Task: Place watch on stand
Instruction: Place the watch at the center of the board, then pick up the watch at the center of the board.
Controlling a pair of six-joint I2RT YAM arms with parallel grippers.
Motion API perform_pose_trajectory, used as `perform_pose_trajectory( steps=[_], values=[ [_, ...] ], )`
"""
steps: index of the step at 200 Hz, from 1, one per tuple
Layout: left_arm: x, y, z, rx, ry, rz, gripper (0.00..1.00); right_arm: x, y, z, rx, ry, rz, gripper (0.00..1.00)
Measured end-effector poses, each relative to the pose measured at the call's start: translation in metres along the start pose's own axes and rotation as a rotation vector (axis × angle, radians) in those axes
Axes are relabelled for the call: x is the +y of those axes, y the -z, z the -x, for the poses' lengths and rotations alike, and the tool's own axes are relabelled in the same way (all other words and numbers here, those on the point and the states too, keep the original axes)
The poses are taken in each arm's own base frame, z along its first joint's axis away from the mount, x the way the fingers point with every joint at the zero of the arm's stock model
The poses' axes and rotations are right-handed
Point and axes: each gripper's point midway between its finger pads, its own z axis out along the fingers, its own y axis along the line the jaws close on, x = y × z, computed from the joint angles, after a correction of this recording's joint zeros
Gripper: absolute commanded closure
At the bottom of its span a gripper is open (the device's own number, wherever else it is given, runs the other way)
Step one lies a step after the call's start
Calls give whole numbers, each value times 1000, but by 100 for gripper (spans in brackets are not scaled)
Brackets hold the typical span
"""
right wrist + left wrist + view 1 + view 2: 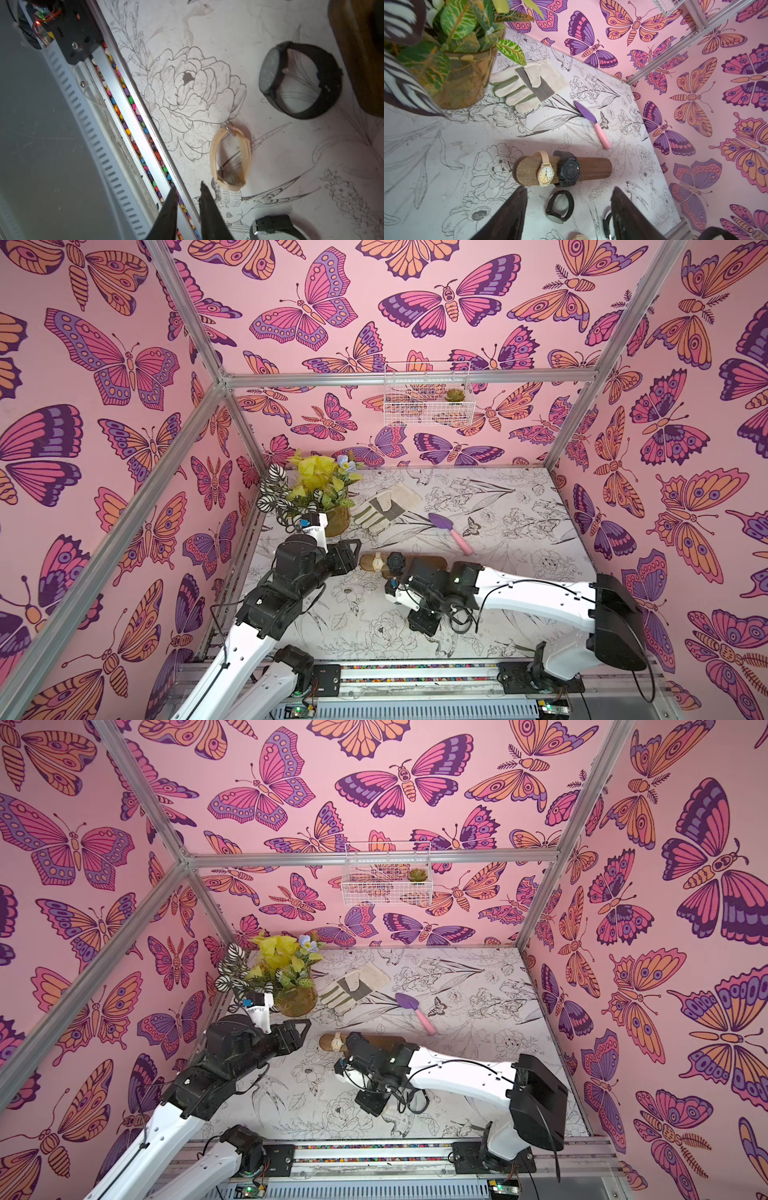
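Note:
The wooden stand [593, 167] lies across the table's middle, seen in both top views [428, 562]. A cream watch [545, 174] and a black watch [569, 170] are wrapped around its left part. My left gripper [569, 187] hovers left of the stand's end [353, 551], jaws wide apart and holding nothing. A loose black watch [559, 206] lies on the table below it. My right gripper [188, 186] points at the table's front rail, jaws a narrow gap apart with nothing between them. Near it lie a cream watch [229, 160], a black watch [299, 81] and another black one [274, 226].
A potted plant [320, 497] stands at the back left, close behind my left arm. A work glove [384, 508] and a purple trowel with a pink handle [451, 531] lie behind the stand. A wire basket [428, 396] hangs on the back wall.

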Motion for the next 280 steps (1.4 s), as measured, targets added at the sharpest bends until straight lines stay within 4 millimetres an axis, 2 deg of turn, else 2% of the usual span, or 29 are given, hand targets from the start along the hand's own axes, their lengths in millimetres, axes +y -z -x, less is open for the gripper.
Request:
perform_pose_trajectory(
  steps=[25,37,70,103,142,165,201,232,266,280],
  values=[
    [-1,-9,-10,62,9,-13,54,-31,2,-18,-26,-158,8,89],
    [-1,-13,-15,87,13,-16,54,-39,2,-27,-26,-201,9,89],
    [0,-15,-25,128,28,-21,57,-43,-1,-32,-22,-225,7,88],
    [-5,-19,-35,167,27,-37,53,-56,-24,-35,37,-309,2,85],
    [-8,-28,-48,225,12,-39,52,-59,-37,-35,59,-348,3,93],
    [-8,-30,-51,236,10,-35,52,-59,-39,-35,62,-354,8,94],
    [-6,-32,-52,242,7,-26,51,-58,-54,-34,80,-382,35,93],
    [-4,-32,-52,237,2,-15,50,-53,-57,-19,59,-387,71,92],
    [-4,-33,-52,240,-2,-14,49,-37,-46,30,-59,-341,144,92],
    [-4,-35,-55,257,-5,-18,49,-33,-40,44,-102,-323,161,92]
  ],
)
